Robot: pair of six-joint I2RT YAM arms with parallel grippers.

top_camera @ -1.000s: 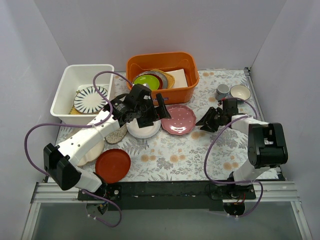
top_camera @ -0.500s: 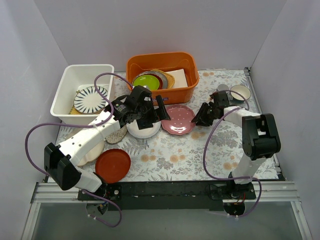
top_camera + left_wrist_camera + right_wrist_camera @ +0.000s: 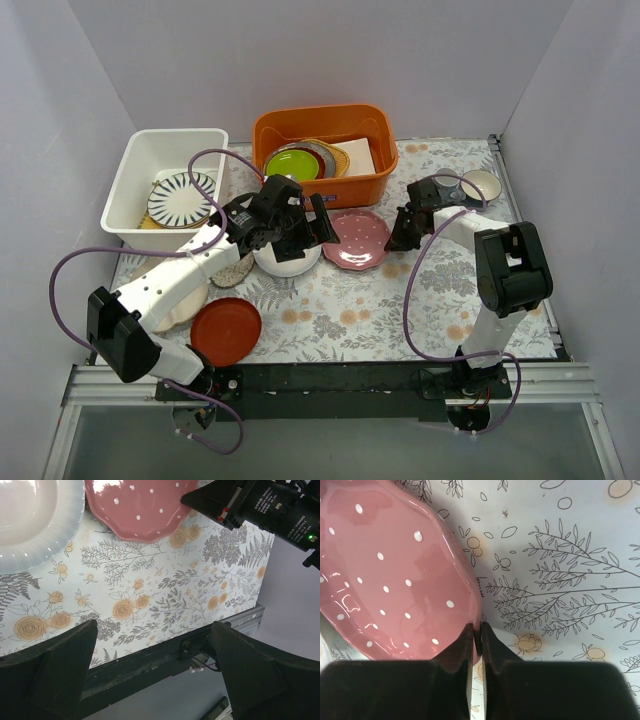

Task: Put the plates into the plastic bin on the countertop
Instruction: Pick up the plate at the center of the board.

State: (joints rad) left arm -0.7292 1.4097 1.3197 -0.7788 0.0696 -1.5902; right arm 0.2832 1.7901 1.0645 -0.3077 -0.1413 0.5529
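Observation:
The pink scalloped plate [image 3: 357, 238] with white dots lies on the countertop [image 3: 360, 300] at mid table. My right gripper [image 3: 397, 238] is shut on its right rim, which sits pinched between the fingertips in the right wrist view [image 3: 476, 635]. My left gripper [image 3: 310, 225] is open and empty, hovering over the plain white plate [image 3: 287, 258] just left of the pink plate [image 3: 140, 505]. The white plastic bin [image 3: 130, 160] at back left holds a blue-striped plate [image 3: 182, 198]. A red-orange plate [image 3: 226, 330], a speckled oval plate [image 3: 234, 270] and a cream plate [image 3: 180, 305] lie at front left.
An orange tub [image 3: 325, 125] at the back middle holds a lime-green plate [image 3: 293, 162] and other dishes. A grey cup and a cream bowl stand at the back right, close behind my right arm. Grey walls enclose the table.
My right gripper has moved left and back to the pink plate's right rim and now pinches it. My left arm has barely moved.

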